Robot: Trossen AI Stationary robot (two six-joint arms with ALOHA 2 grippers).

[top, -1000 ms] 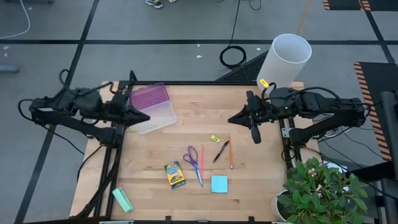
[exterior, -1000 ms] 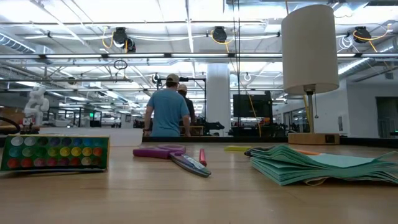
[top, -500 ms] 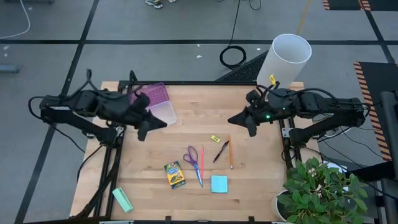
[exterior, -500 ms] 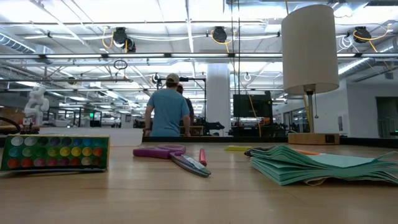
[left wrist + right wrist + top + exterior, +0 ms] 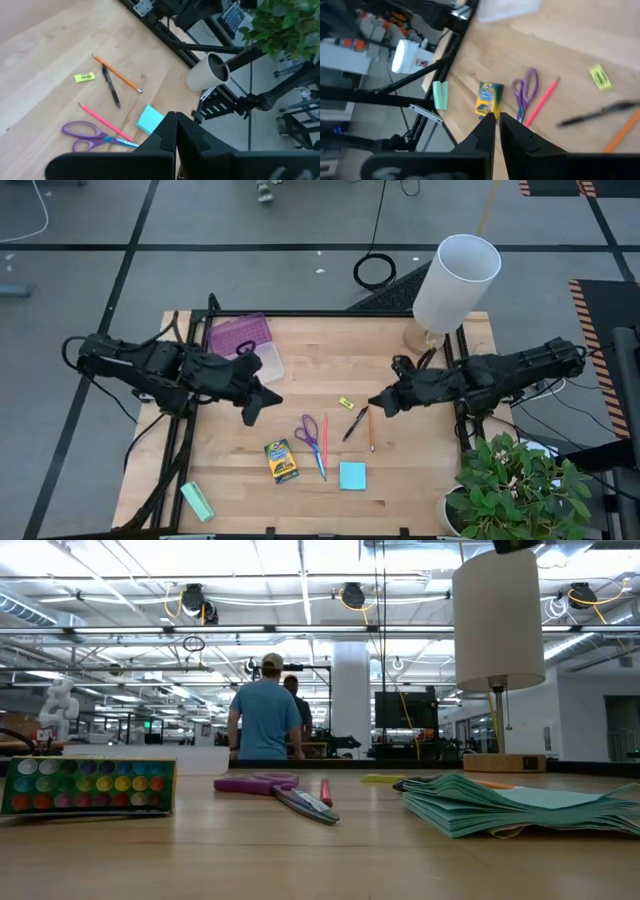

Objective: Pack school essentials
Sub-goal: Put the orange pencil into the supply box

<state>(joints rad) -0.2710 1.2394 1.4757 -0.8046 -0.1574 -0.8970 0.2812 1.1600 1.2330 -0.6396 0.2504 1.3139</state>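
On the surface point(image 5: 400, 480) lay one pair of scissors point(image 5: 309, 430), one red pen point(image 5: 324, 442), one black pen point(image 5: 354, 423), one orange pencil point(image 5: 370, 427), one crayon box point(image 5: 281, 461), one cyan pad point(image 5: 352, 475), one small yellow piece point(image 5: 346, 402), one mint-green block point(image 5: 197, 501) and one clear box with a purple lid point(image 5: 241, 340). One lamp point(image 5: 456, 278) stood at the far edge. Two arms reached in, one from each side.

Layout of items on the light wooden table point(image 5: 330, 350)

Purple-handled scissors point(image 5: 308, 430) lie centre, a yellow-green crayon box point(image 5: 281, 461) to their left, a cyan square sticky-note pad point(image 5: 352, 475) to their right; a clear plastic container with purple lid point(image 5: 245, 350) sits behind, at the far-left.
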